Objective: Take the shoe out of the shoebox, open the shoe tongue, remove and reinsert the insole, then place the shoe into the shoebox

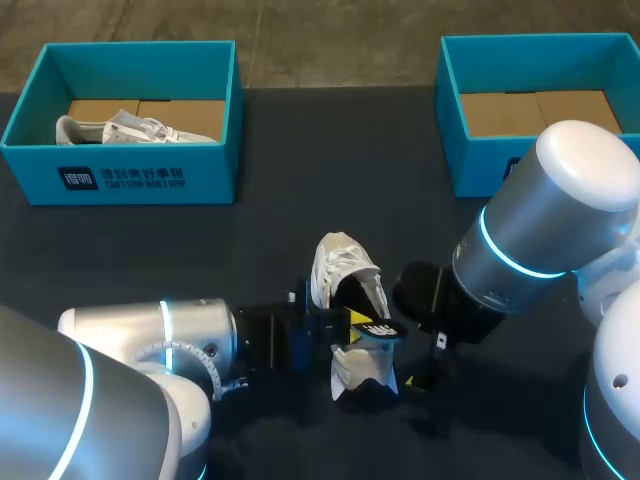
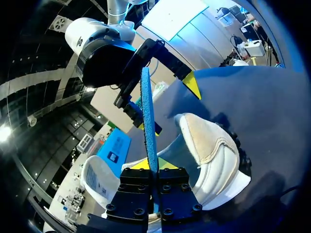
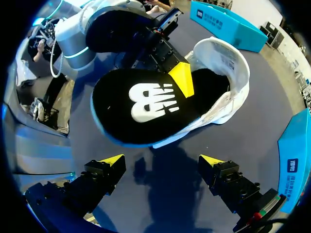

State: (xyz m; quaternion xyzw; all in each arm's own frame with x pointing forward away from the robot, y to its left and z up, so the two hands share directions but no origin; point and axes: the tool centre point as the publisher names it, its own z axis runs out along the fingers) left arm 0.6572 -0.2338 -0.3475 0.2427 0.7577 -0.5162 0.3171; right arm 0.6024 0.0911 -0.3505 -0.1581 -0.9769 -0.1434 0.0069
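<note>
A white shoe (image 1: 345, 285) lies on the dark table near the middle. My left gripper (image 1: 352, 322) is shut on the edge of its black insole (image 1: 377, 330), which bears a white logo. The insole (image 3: 146, 104) is lifted over the shoe's (image 3: 221, 73) opening, partly outside it. In the left wrist view the insole (image 2: 148, 116) shows edge-on, blue, clamped in my left gripper (image 2: 151, 167), with the shoe (image 2: 214, 155) beside it. My right gripper (image 3: 163, 162) stands wide open just short of the insole, with nothing between its fingers.
A blue shoebox (image 1: 120, 175) at the back left holds another white shoe (image 1: 130, 130). A second blue shoebox (image 1: 450, 120) at the back right shows only its cardboard floor. My right arm (image 1: 540, 230) covers the table's right side.
</note>
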